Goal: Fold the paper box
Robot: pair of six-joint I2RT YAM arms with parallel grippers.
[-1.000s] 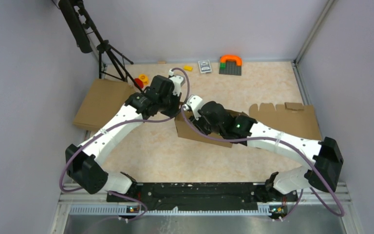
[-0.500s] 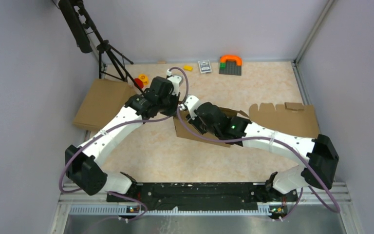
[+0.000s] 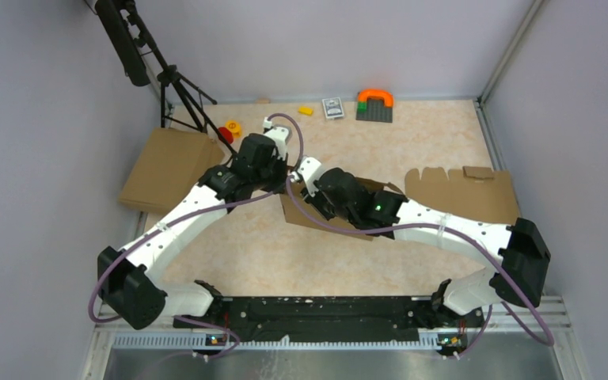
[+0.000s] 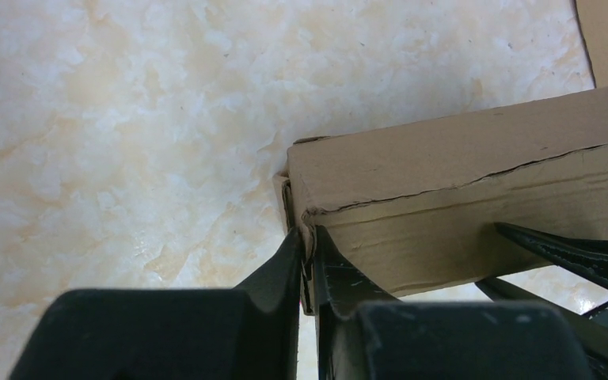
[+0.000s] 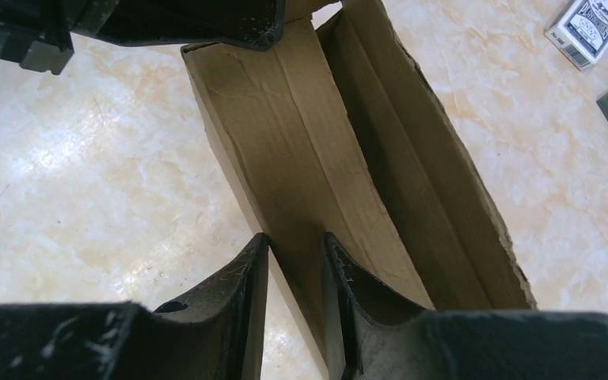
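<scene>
The paper box (image 3: 301,215) is a shallow brown cardboard tray held up above mid-table, mostly hidden under my right arm. My left gripper (image 3: 289,177) is at the box's far left corner. In the left wrist view its fingertips (image 4: 294,252) are pinched on the thin corner edge of the box (image 4: 459,166). My right gripper (image 3: 317,194) sits further along the same long wall. In the right wrist view the right gripper (image 5: 294,241) is at the long edge of the box (image 5: 309,150), with both fingers outside.
A flat notched cardboard blank (image 3: 459,194) lies to the right and another brown cardboard piece (image 3: 166,162) to the left. Along the back are a card pack (image 3: 332,107), an orange-and-grey toy (image 3: 374,104), a yellow piece (image 3: 305,110), red and yellow toys (image 3: 229,131) and a tripod (image 3: 176,83).
Both grippers and the box have shifted slightly left and toward me. The right gripper's fingers have closed further. The left arm's base link swung further left.
</scene>
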